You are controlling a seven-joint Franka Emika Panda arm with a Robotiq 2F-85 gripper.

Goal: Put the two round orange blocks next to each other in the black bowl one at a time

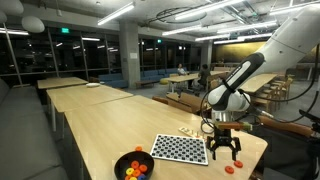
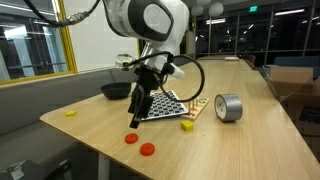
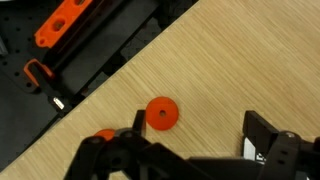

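Two round orange blocks lie on the wooden table near its edge, one [image 2: 131, 138] beside the other [image 2: 148, 149]. In the wrist view one disc [image 3: 161, 113] lies just inside my left finger, and the second [image 3: 105, 134] is partly hidden behind that finger. Both discs show in each exterior view. My gripper [image 3: 200, 135] is open and empty, hovering just above the discs, and shows in both exterior views [image 2: 136, 117] [image 1: 224, 155]. The black bowl [image 1: 118, 162] [image 2: 112, 92] holds small orange and yellow pieces and sits beyond the checkerboard.
A black-and-white checkerboard [image 1: 180, 149] [image 2: 165, 104] lies between gripper and bowl. A small yellow block [image 2: 187, 125], pale beige pieces [image 2: 197, 108], a grey tape roll [image 2: 229, 107] and another yellow piece [image 2: 70, 112] sit on the table. The table edge [image 3: 120, 75] runs close by.
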